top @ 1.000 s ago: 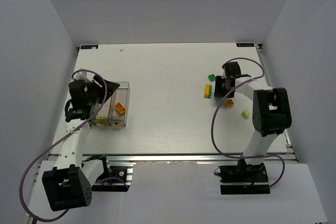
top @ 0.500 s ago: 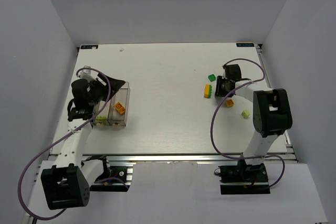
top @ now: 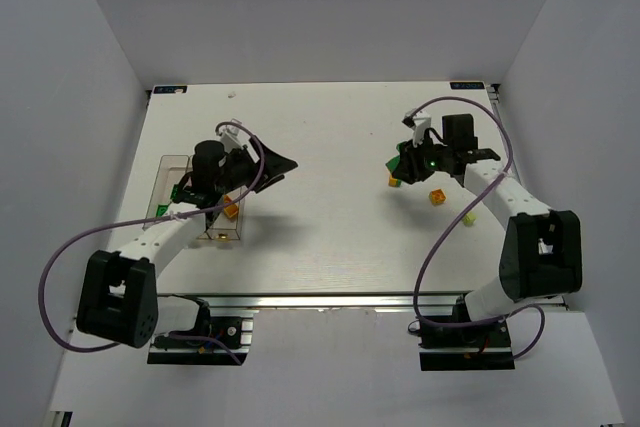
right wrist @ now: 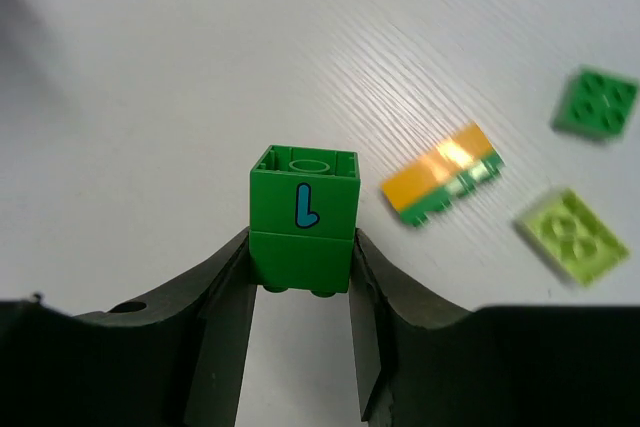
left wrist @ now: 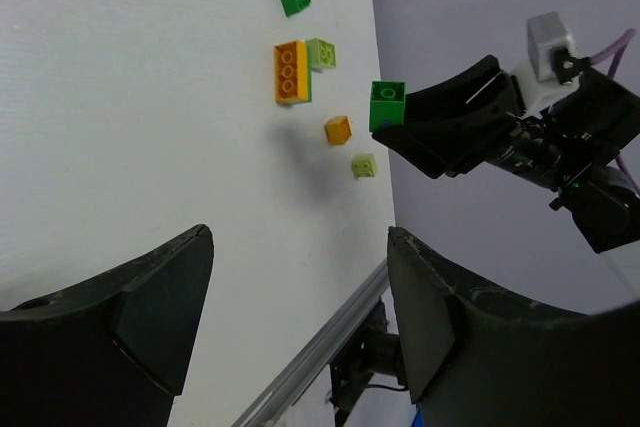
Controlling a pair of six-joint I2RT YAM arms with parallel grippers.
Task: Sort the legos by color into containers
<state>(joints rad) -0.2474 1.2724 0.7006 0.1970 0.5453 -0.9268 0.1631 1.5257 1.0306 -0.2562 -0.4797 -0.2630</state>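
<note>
Right gripper [right wrist: 300, 259], clamped on a green brick [right wrist: 304, 202], is now raised, well right of the bins [top: 165, 162]. Left gripper [left wrist: 297, 277], wide and empty, has swung just right of the bins. Transfer to a bin likely next.

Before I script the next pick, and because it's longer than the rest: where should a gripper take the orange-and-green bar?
Probably from straight above, closing across the narrow width of the orange-and-green bar at mid-length: it lies on its side, studs pointing sideways, and the pale green brick sits near one end.
</note>
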